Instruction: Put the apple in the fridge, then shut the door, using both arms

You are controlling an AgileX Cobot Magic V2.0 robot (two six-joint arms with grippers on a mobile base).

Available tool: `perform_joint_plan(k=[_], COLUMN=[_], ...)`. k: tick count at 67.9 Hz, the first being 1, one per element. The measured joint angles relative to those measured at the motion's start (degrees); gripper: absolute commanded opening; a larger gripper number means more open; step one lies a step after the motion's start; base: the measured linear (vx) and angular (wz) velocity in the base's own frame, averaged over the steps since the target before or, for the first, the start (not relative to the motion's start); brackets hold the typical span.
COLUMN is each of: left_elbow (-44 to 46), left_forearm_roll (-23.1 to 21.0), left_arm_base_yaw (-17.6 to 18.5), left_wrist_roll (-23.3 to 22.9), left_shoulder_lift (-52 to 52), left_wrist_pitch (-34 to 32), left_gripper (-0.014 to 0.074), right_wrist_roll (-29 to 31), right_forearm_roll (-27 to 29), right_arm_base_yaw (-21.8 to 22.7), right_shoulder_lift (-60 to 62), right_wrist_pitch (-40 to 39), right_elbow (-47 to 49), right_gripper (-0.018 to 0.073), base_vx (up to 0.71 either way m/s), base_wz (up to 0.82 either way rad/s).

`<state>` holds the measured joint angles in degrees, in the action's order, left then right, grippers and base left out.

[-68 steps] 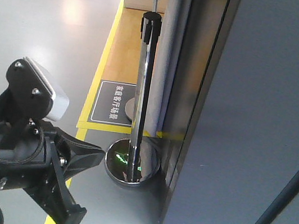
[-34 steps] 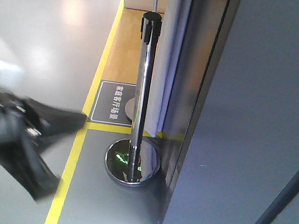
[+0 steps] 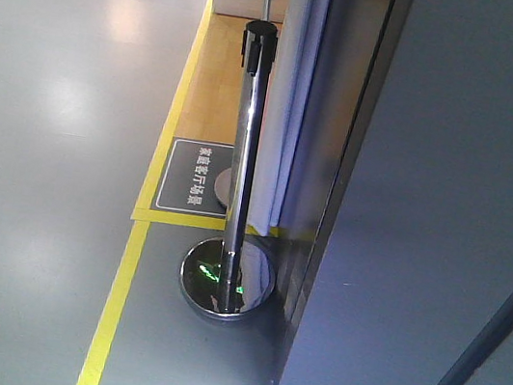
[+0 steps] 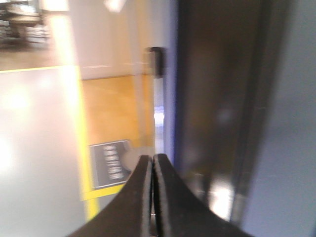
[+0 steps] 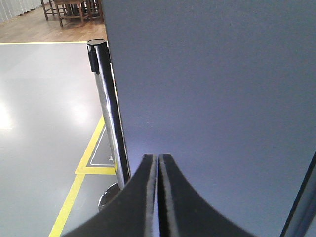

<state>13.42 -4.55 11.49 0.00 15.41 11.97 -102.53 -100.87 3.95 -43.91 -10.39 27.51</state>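
Observation:
The apple is out of view in every frame. The dark grey fridge fills the right of the front view, and none of its white interior shows. Its flat grey face fills most of the right wrist view, with a dark slanted bar at the lower right. My right gripper is shut with nothing in it and points at that face. In the blurred left wrist view, my left gripper is shut and empty, aimed at the fridge's dark left edge. Only part of my right gripper's black body shows in the front view, at the right edge.
A chrome barrier post with a black cap stands on a round mirrored base just left of the fridge. Yellow floor tape and a dark floor sign lie beside it. Grey floor stretches to the left.
My left arm and gripper, low at the left of the front view a second ago, swung left and out of that view. The fridge and post have not moved.

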Motion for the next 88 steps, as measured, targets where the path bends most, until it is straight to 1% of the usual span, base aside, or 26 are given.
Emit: perform_joint_plan(k=[10, 18, 24, 33, 37, 42, 54, 59, 68, 74, 88], left_elbow=[-7.89, -12.83, -14.75, -14.81, -14.81, -14.81, -14.81, -14.81, -14.81, -14.81, -14.81], left_forearm_roll=[0.33, 0.40, 0.98, 5.82, 7.83, 8.67, 8.99, 8.78, 5.91, 3.96, 3.51], left_arm_base_yaw=[-6.33, -8.93, -9.19, -9.19, -9.19, -9.19, -9.19, -9.19, -9.92, -10.74, -11.39], left_wrist_roll=[0.00, -0.36, -2.24, -8.01, -9.45, -10.23, -10.35, -9.32, -6.06, -4.72, -4.31], left_shoulder_lift=[-10.42, -15.35, -15.94, -16.06, -16.06, -16.06, -16.06, -16.06, -16.06, -16.06, -16.06], left_wrist_pitch=[-0.33, -2.48, -4.97, -6.80, -7.17, -7.38, -7.50, -7.50, -7.50, -7.50, -7.50], left_gripper=[-0.0006, -0.0006, -0.0006, -0.0006, -0.0006, -0.0006, -0.0006, -0.0006, -0.0006, -0.0006, -0.0006], right_wrist_roll=[0.00, 0.00, 0.00, 0.00, 0.00, 0.00, 0.00, 0.00, 0.00, 0.00, 0.00], right_forearm_roll=[0.00, 0.00, 0.00, 0.00, 0.00, 0.00, 0.00, 0.00, 0.00, 0.00, 0.00], right_arm_base_yaw=[0.00, 0.00, 0.00, 0.00, 0.00, 0.00, 0.00, 0.00, 0.00, 0.00, 0.00], right_shoulder_lift=[0.00, 0.00, 0.00, 0.00, 0.00, 0.00, 0.00, 0.00, 0.00, 0.00, 0.00], right_wrist_pitch=[0.00, 0.00, 0.00, 0.00, 0.00, 0.00, 0.00, 0.00, 0.00, 0.00, 0.00], right_elbow=[0.00, 0.00, 0.00, 0.00, 0.00, 0.00, 0.00, 0.00, 0.00, 0.00, 0.00], right_gripper=[-0.0002, -0.0002, -0.0002, -0.0002, -0.0002, -0.0002, -0.0002, -0.0002, -0.0002, -0.0002, -0.0002], base_vx=[0.00, 0.00, 0.00, 0.00, 0.00, 0.00, 0.00, 0.00, 0.00, 0.00, 0.00], base_wz=[0.00, 0.00, 0.00, 0.00, 0.00, 0.00, 0.00, 0.00, 0.00, 0.00, 0.00])
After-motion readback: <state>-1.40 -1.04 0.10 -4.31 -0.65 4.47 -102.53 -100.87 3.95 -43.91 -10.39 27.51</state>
